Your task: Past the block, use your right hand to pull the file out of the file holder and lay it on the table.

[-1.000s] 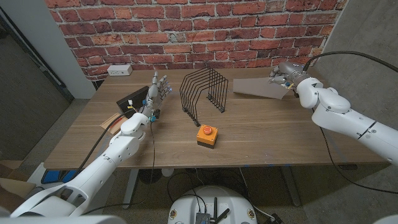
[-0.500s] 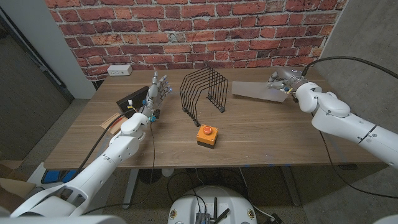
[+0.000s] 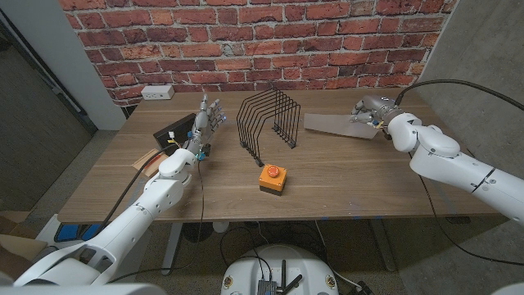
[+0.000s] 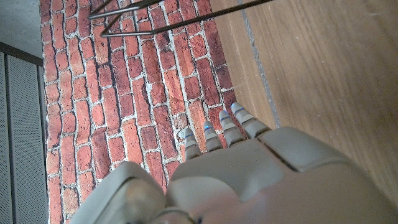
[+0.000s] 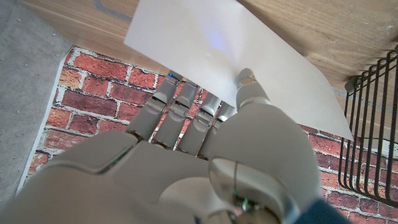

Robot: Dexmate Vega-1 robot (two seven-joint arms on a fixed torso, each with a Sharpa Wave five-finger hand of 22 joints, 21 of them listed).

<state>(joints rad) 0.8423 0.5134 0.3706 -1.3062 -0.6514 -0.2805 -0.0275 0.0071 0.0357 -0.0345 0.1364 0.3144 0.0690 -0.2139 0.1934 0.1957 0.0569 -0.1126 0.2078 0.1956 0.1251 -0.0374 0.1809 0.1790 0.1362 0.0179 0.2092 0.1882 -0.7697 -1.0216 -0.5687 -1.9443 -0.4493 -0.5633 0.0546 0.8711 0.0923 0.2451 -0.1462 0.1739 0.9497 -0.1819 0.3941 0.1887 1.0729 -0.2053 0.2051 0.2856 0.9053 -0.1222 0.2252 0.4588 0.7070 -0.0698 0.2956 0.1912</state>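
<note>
The file (image 3: pixel 330 124), a pale grey sheet, lies low over the table to the right of the black wire file holder (image 3: pixel 268 121) and outside it. My right hand (image 3: pixel 370 110) pinches the sheet's right end. In the right wrist view the thumb presses on top of the file (image 5: pixel 227 53), the fingers (image 5: pixel 177 115) reach under it, and the file holder (image 5: pixel 373 124) stands beside it. The block (image 3: pixel 273 178), orange with a red button, sits in front of the holder. My left hand (image 3: pixel 208 119) stands upright left of the holder, fingers apart, holding nothing.
A white power strip (image 3: pixel 157 93) lies at the table's back left. A black box (image 3: pixel 174 133) with cables sits by my left hand. The brick wall (image 3: pixel 270 41) runs close behind the table. The table's right edge (image 3: pixel 458 156) lies under my right arm.
My right hand has lowered the file toward the table and drawn in slightly, so the sheet now lies flatter. The left arm has not moved.
</note>
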